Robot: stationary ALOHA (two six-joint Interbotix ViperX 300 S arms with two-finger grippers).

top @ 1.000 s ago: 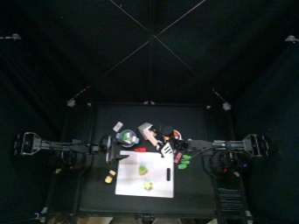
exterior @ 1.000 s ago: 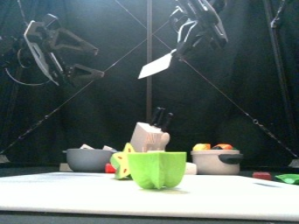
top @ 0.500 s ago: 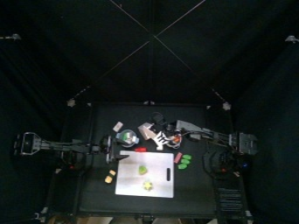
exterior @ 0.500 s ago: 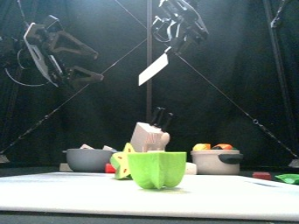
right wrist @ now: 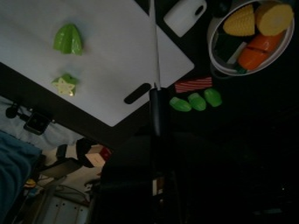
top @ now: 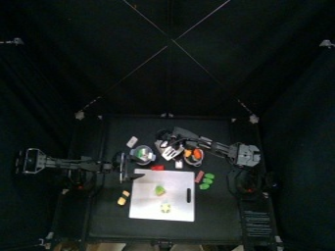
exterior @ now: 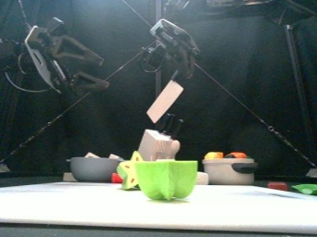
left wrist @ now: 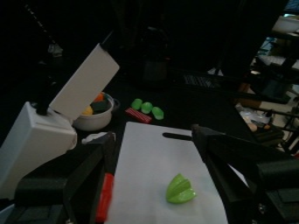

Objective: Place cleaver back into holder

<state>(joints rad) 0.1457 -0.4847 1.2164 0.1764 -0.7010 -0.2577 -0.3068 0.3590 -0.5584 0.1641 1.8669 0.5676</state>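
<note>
My two arms are black and grey, built of thin jointed links with loops of dark cable hanging off them. My left end effector [exterior: 52,57] and my right end effector [exterior: 175,42] each carry two flat black fingers on a blocky black wrist. Up close, my left fingers [left wrist: 251,166] look broad, matte and rounded at the edges.

right arm swung leftward, cleaver [exterior: 165,100] lowered, now just above holder [exterior: 158,145]

Cleaver [exterior: 165,101] blade-down, seemingly just above the pale holder [exterior: 156,145].
</note>
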